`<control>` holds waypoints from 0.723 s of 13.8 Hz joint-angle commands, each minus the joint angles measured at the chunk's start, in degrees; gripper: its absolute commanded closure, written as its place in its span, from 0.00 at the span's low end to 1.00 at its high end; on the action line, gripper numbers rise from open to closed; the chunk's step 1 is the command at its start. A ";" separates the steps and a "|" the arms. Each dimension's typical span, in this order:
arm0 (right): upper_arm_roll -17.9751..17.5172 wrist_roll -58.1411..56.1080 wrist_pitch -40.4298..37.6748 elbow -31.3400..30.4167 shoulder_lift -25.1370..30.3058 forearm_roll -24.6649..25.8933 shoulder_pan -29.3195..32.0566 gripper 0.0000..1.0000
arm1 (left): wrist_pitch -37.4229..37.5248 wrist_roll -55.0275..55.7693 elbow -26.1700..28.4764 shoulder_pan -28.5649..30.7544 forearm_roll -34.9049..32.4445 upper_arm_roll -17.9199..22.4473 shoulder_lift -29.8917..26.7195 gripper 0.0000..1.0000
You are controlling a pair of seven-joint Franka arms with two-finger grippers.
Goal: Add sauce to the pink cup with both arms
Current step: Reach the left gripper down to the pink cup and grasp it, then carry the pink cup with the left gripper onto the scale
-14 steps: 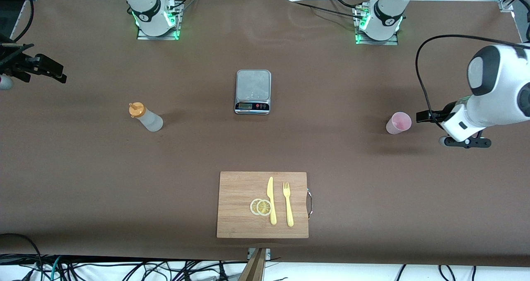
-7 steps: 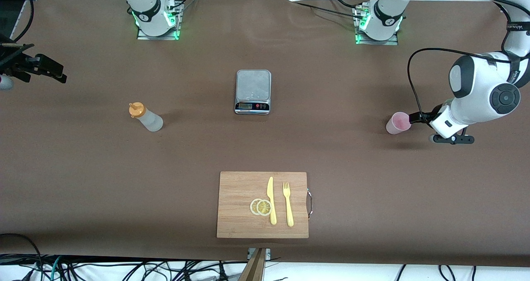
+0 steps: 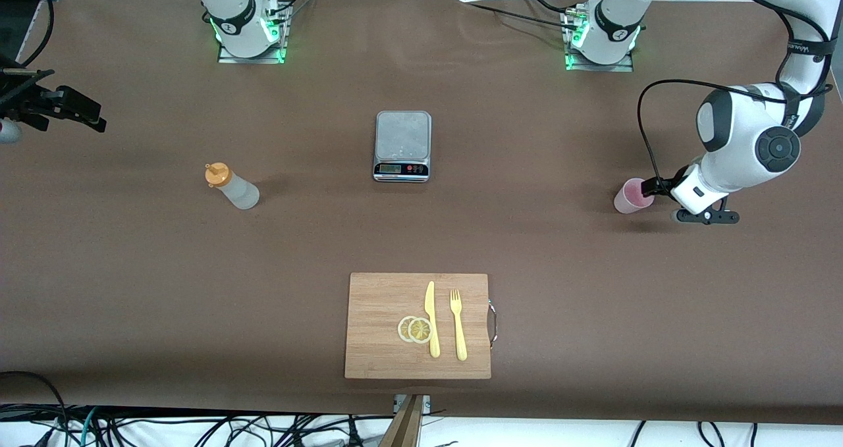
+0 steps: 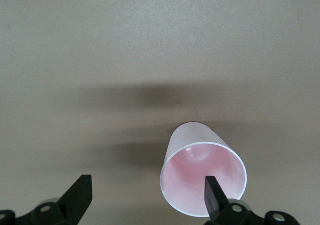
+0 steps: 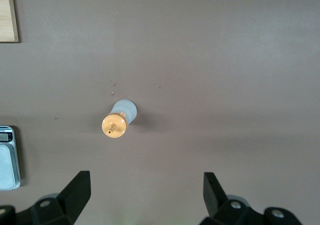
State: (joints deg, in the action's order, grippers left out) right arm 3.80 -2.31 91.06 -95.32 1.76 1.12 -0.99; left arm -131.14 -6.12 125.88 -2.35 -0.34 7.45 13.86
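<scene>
Two tools stand apart: our left tool [image 3: 649, 187] has closed in beside the pink cup [image 3: 633, 195] on the counter [image 3: 527, 249]; our right tool [image 5: 145, 192] waits above the squeeze bottle [image 3: 230, 185].

Even, bright overhead light is cast across the brown table [image 3: 132, 269], and only soft shadows are thrown beside the squeeze bottle [image 3: 232, 187] and pink cup [image 3: 633, 195]. Green glow is seen at the arm bases [image 3: 250, 35]. Both wrist views are rendered sharp.
</scene>
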 commanded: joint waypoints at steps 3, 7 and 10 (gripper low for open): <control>-0.02 -0.68 -0.53 -0.04 0.26 0.29 0.11 0.00 | -4.12 -0.12 2.80 -0.46 -0.54 0.29 -0.68 0.02; -0.11 -0.68 -0.53 -0.04 0.26 0.29 0.11 0.00 | -6.31 -0.12 3.32 -0.46 -0.54 0.29 0.38 0.04; -0.11 -0.59 -0.53 -0.04 0.26 0.29 0.11 0.00 | -7.29 -0.12 3.67 -0.46 -0.54 0.29 1.17 0.05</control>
State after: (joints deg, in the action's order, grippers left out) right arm 3.80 -2.32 91.03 -95.32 1.76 1.12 -0.99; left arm -137.12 -6.10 128.91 -2.36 -0.34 7.42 14.75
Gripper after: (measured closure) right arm 0.000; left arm 0.053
